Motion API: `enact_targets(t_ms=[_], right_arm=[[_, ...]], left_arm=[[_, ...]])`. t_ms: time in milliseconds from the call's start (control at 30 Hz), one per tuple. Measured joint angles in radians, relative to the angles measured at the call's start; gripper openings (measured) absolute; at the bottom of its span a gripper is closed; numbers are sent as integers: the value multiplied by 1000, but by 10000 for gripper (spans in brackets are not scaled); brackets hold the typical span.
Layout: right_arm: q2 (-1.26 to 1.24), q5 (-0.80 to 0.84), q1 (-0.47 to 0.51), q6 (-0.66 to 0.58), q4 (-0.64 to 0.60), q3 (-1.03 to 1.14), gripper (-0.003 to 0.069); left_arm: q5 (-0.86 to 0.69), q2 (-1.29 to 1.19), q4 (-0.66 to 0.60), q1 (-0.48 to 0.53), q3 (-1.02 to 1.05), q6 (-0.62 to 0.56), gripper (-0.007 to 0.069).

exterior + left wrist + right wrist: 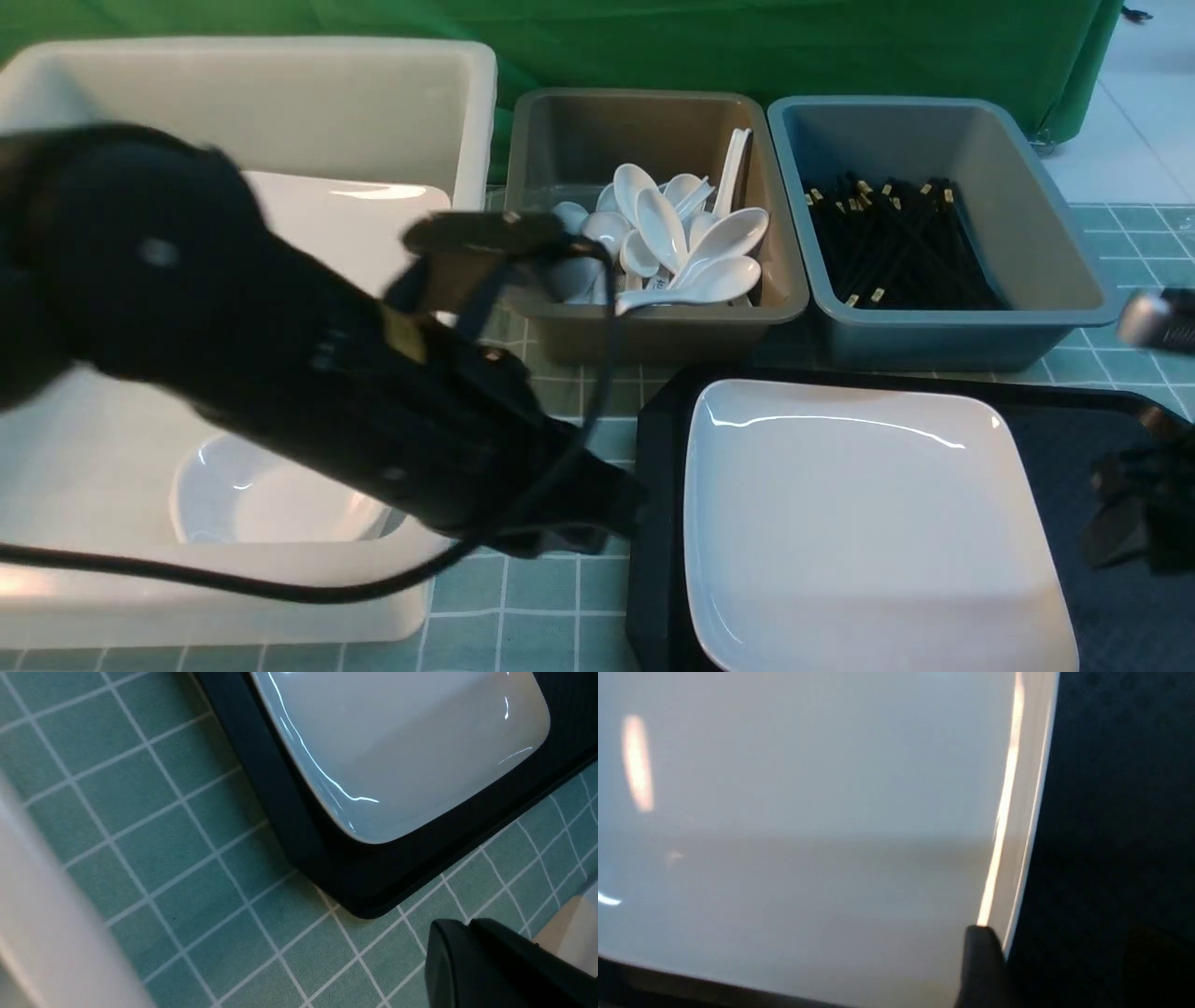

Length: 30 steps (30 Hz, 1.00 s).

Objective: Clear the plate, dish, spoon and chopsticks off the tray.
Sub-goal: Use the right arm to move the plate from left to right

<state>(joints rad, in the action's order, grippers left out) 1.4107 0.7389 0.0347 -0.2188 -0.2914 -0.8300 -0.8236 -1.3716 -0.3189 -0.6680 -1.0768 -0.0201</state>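
Plate (878, 523) in black tray (1120, 399), lying flat near the left end. At its right edge, right gripper (1064, 938) with fingers apart, one over the plate, one over bare tray. Left gripper (460, 928) closed on nothing, beside the tray. Likely risk: a slip on the glossy rim, from too shallow a bite. Also possible: tray dragged along, from fingertips pressing too low; or a knock against the white tub (471, 121), from a low carry. Underneath, green mat (541, 597) with pale grid lines. Behind, spoons (658, 229) in a brown bin (653, 331), chopsticks (896, 243) in a blue-grey bin (962, 345), green cloth (653, 47), pale floor tiles (1144, 112).
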Motion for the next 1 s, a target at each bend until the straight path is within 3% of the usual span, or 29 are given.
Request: enact_targets(t_ms=[100, 267, 333, 467, 700, 867, 967, 1000], right_arm=[[84, -102, -1, -8, -22, 35, 483], [200, -179, -12, -10, -36, 37, 466], [230, -188, -12, -13, -37, 37, 421], [253, -180, -15, -30, -82, 30, 153], [225, -170, 33, 2, -64, 34, 150], [173, -136, 128, 80, 22, 37, 147], [171, -108, 140, 99, 48, 37, 209], [171, -91, 141, 101, 53, 37, 306]], left_arm=[[22, -76, -9, -10, 0, 1, 10], [28, -141, -9, -10, 0, 2, 10], [33, -155, -9, -10, 0, 2, 10], [68, -164, -10, -10, 0, 2, 10], [77, -165, -18, -11, 0, -7, 10], [75, -165, -40, -11, 0, -48, 11], [95, -165, -76, -12, 0, -90, 13], [128, -167, -100, -22, 0, -131, 19]])
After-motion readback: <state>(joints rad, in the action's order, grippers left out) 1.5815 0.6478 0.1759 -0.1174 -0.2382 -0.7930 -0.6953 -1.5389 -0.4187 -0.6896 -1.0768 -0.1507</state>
